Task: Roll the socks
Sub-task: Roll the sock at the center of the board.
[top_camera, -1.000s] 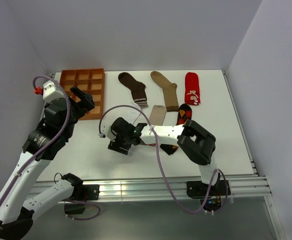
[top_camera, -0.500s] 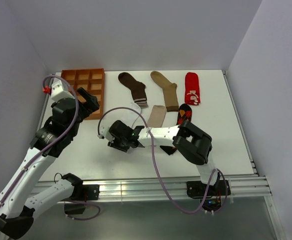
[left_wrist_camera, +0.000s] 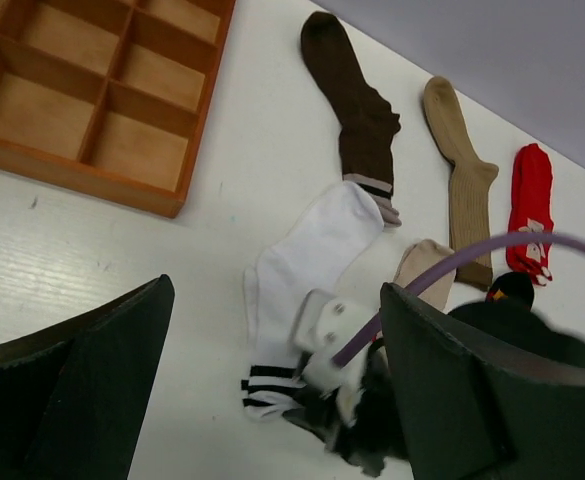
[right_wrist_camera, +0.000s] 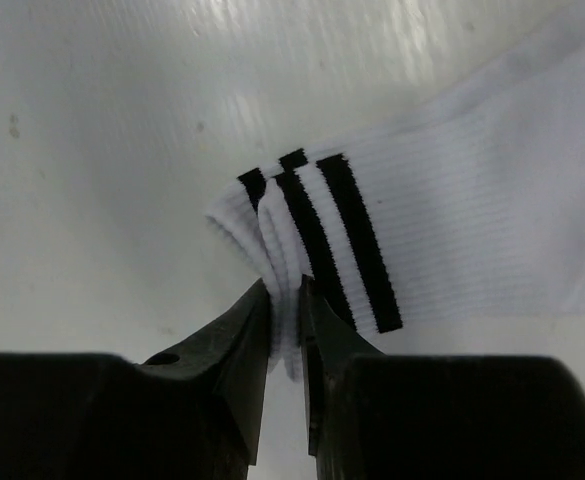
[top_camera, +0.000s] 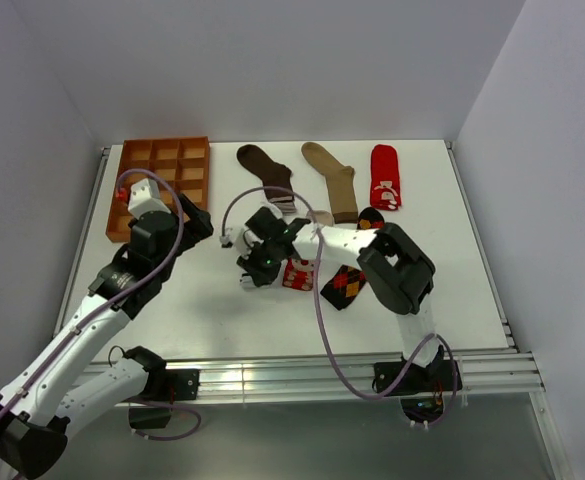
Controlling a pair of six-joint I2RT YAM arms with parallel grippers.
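The white black-striped sock (left_wrist_camera: 312, 245) lies flat in the middle of the table. My right gripper (right_wrist_camera: 287, 300) is shut on the bunched edge of its striped cuff (right_wrist_camera: 307, 225); in the top view this gripper (top_camera: 257, 265) and its arm cover most of the sock. My left gripper (left_wrist_camera: 272, 290) hangs wide open to the left of the same sock, holding nothing; the top view shows it (top_camera: 187, 215) beside the tray. The dark brown (top_camera: 267, 170), tan (top_camera: 334, 178) and red (top_camera: 384, 175) socks lie along the back. The beige red-toed (top_camera: 297, 275) and argyle (top_camera: 344, 285) socks lie under the right arm.
The orange-brown gridded tray (top_camera: 162, 155) stands at the back left, close to my left gripper. The right arm's purple cable (top_camera: 319, 320) loops over the table's front middle. Walls close the table at the back and on both sides.
My right gripper has shut on the white sock's striped cuff and shifted back and to the right. The left arm has swung right and down toward the sock, still open.
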